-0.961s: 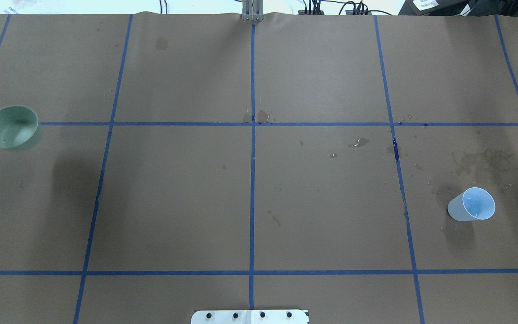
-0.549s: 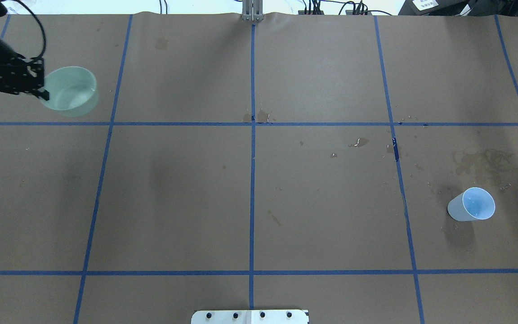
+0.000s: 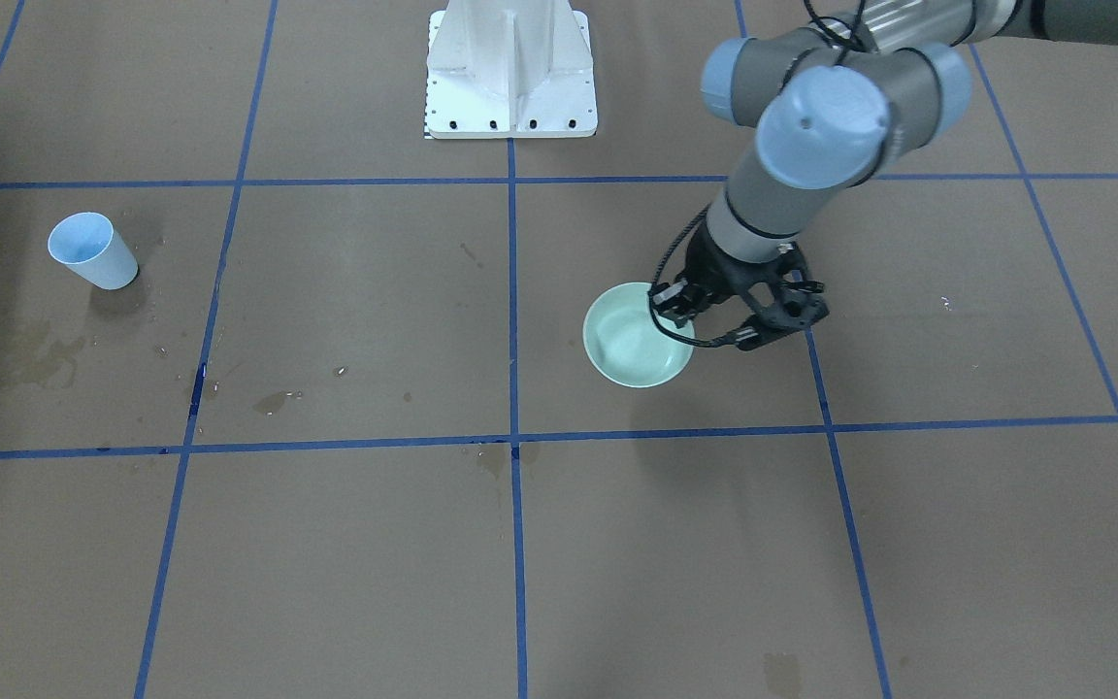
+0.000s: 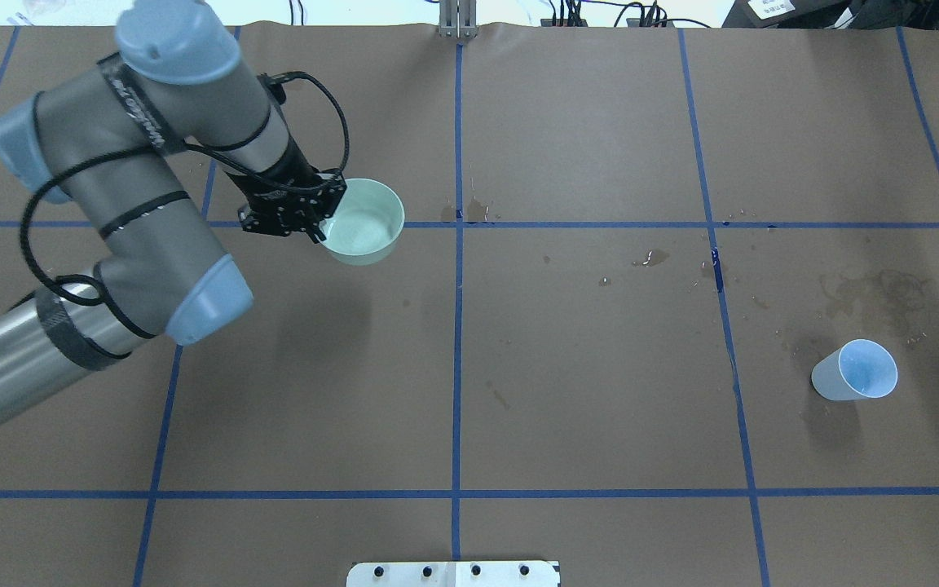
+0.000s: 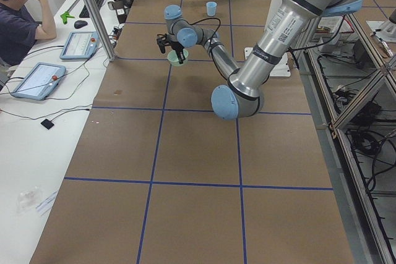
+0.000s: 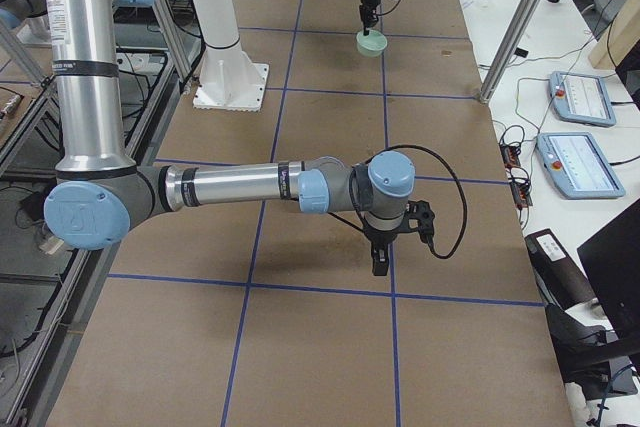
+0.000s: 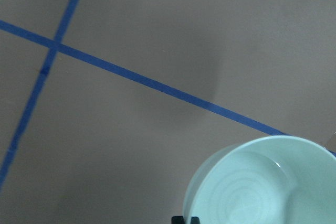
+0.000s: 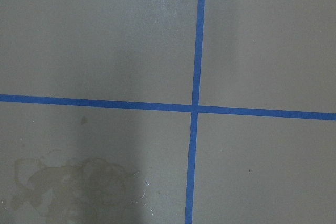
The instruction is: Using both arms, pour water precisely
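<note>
Evidently the left gripper [image 4: 321,231] pinches the rim of the pale green round ceramic bowl [image 4: 365,220] at the table's 10 o'clock, with water [image 7: 249,203] rippling inside. Best carried level and slowly toward the pale blue plastic cup [image 4: 859,371] at 4 o'clock. Whether the right gripper [image 6: 380,263] is open or closed cannot be told.

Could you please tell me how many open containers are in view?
2: a green bowl gripped by the left gripper, and a blue cup standing toward the robot's right. None appears hidden.

Two arms stood at the table, a left arm [image 4: 139,216] and a right arm [image 6: 230,187], with one green bowl [image 4: 368,216], one blue cup [image 4: 853,373] and one white pedestal [image 3: 510,68].
</note>
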